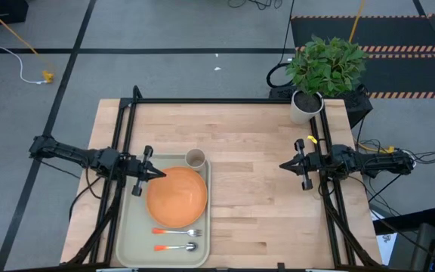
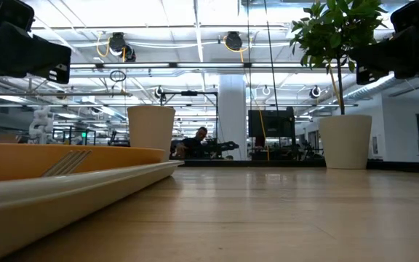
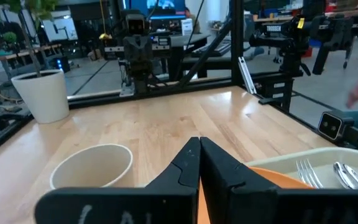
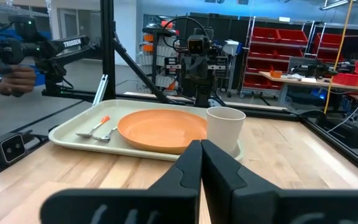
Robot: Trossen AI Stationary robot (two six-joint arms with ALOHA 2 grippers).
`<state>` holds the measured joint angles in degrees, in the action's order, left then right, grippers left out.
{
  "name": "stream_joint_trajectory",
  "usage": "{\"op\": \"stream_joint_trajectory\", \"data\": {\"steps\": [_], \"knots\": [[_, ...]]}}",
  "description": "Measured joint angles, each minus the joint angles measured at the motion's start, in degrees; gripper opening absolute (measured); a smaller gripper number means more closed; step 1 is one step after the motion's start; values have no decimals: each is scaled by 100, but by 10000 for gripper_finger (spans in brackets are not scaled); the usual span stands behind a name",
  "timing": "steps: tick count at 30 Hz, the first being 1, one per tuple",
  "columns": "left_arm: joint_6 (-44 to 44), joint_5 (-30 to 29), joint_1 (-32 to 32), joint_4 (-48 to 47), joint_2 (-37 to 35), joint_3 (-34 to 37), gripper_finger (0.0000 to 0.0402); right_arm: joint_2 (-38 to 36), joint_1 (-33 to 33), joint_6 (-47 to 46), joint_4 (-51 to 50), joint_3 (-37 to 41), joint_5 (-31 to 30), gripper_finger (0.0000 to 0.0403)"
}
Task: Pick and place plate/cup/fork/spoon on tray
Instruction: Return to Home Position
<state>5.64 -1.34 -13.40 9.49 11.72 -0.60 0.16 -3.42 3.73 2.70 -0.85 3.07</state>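
Tabletop [image 1: 263, 189]: pale wood, bare on the right half, framed by dark rails.

Tray [image 1: 127, 245]: near the front left corner, carrying all four task items, so apparently nothing left to place.

Plate [image 1: 177, 196]: flat in the tray's middle, filling about two thirds of its width.

Plant pot [image 1: 306, 107]: at the far right edge, well apart from the tray, no part of the task.

Left claw [image 1: 159, 173]: over the plate's far left rim, fingers pressed together, holding nothing; probably just clear of a release.

Right claw [image 1: 284, 165]: over bare wood toward the right, also closed and empty, seemingly parked.

Cup [image 1: 195, 159]: upright in the tray's far corner, just beside the plate.

Fork [image 1: 178, 231] and spoon [image 1: 176, 246]: side by side at the tray's near end, handles pointing left, neatly out of the plate's way.

Hard to tell whether cup and plate touch. Low view: both arms cut off at the top, cutlery mostly hidden behind the tray rim.
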Motion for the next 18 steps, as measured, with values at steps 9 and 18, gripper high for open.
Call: {"op": "stream_joint_trajectory", "data": {"steps": [9,18], "knots": [[95,4,257,-617,-892,0,7,0,0,2,1,0,0,0],[-6,67,554,-876,-1156,-11,8,2,1,7,4,0,0,0]]}}
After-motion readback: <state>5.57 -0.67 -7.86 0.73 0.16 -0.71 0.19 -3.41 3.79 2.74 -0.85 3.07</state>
